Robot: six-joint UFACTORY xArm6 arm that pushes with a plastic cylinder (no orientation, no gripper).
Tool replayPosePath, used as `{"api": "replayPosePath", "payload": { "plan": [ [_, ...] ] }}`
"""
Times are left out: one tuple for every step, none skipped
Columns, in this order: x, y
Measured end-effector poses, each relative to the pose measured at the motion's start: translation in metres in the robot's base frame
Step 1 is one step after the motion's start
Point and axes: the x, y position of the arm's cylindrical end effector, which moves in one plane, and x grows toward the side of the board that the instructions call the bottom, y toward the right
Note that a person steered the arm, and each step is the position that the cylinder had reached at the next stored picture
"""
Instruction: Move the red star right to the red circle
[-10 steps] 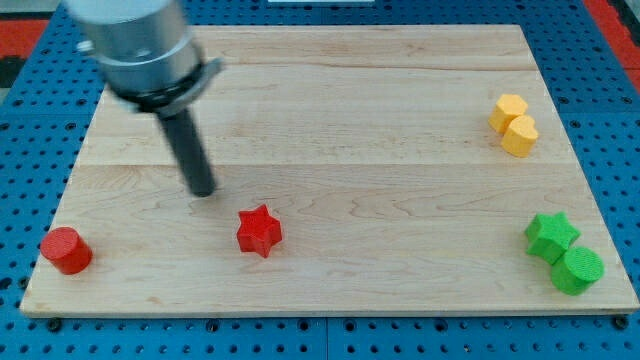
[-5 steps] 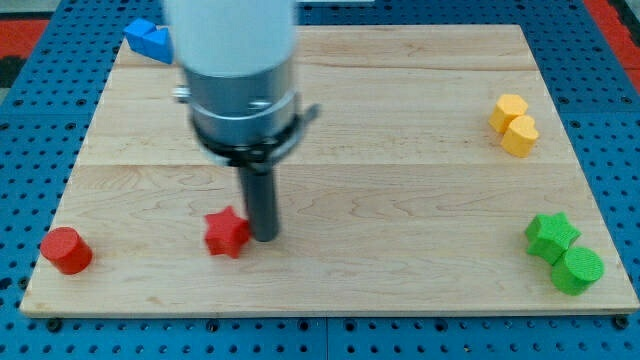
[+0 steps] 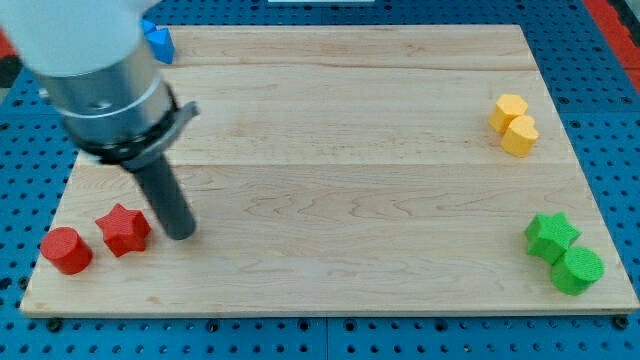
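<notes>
The red star (image 3: 124, 229) lies near the view's bottom left on the wooden board (image 3: 330, 120). The red circle (image 3: 66, 250) sits just to its left and slightly lower, with a small gap between them. My tip (image 3: 182, 234) stands on the board just right of the red star, close to it; I cannot tell if they touch.
A blue block (image 3: 158, 40) is at the view's top left, partly hidden by the arm. Two yellow blocks (image 3: 513, 124) sit at the right. A green star (image 3: 550, 236) and a green circle (image 3: 577, 270) sit at the bottom right.
My tip came round to the star's right side and swept left. The red star slid left from the board's lower middle to beside the red circle.
</notes>
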Motion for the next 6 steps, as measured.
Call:
{"api": "replayPosePath", "payload": {
  "plan": [
    [-0.014, 0.013],
    [-0.007, -0.006],
    [0.006, -0.01],
    [-0.031, -0.01],
    [-0.054, -0.047],
    [-0.039, -0.075]
  ]
}}
